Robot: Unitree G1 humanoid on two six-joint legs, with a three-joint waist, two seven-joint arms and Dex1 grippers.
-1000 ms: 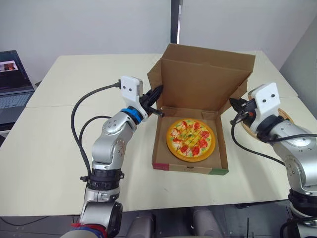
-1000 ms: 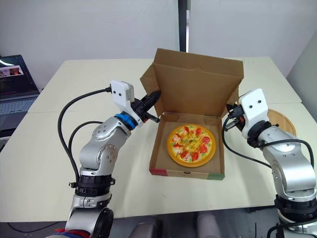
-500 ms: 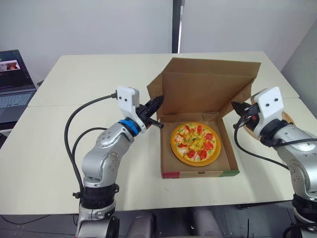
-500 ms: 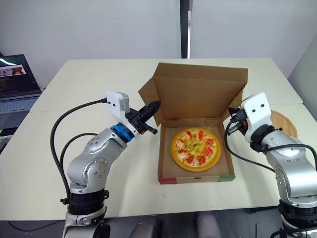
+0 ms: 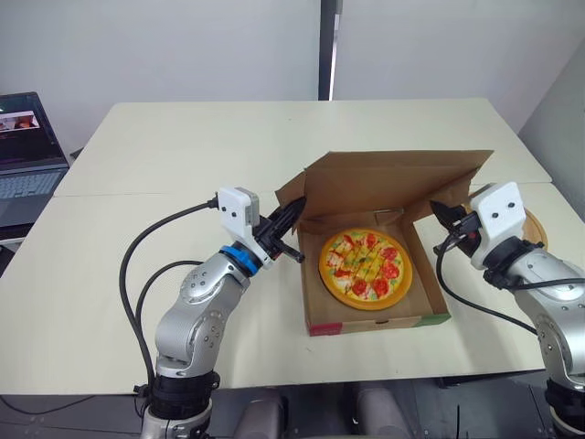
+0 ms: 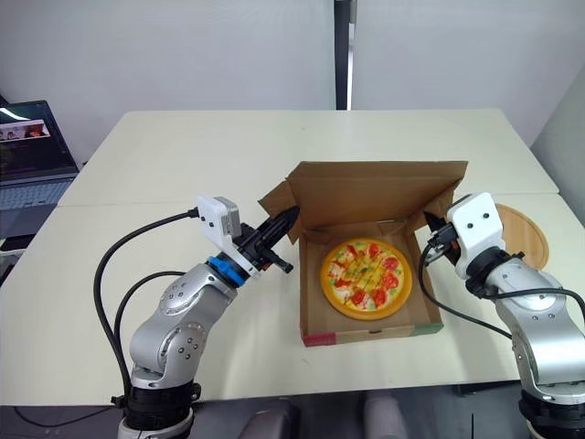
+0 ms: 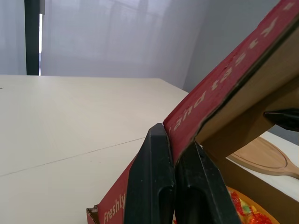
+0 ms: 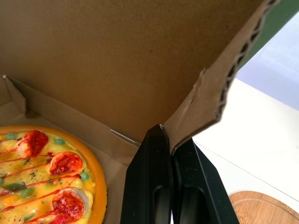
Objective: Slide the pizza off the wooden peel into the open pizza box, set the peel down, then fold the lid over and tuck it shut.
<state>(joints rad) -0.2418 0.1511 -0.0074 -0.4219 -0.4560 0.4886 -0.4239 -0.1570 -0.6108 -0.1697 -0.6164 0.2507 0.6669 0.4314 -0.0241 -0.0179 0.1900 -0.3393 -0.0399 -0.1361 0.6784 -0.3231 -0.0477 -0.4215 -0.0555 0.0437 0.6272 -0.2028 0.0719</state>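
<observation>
Seen from the head, the pizza (image 5: pixel 366 267) lies in the pizza box (image 5: pixel 375 322) on the counter (image 5: pixel 183 146), lid (image 5: pixel 393 187) half lowered, peel (image 6: pixel 523 234) just right; each wrist view shows the left gripper (image 7: pixel 174 140) and right gripper (image 8: pixel 170 140) with jaws pinching the lid's side edges.

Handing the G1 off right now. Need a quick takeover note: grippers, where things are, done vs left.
Left gripper: fingers shut on the left side flap of the brown cardboard lid.
Right gripper: fingers shut on the lid's right side flap.
Round orange-rimmed pizza lies flat in the brown cardboard pizza box on the beige table. Round wooden peel lies on the table beside the right arm, outside the box.
Done: pizza in the box, peel set down.
Left: lid leans partway over the pizza, not closed; lower it and tuck it shut.
</observation>
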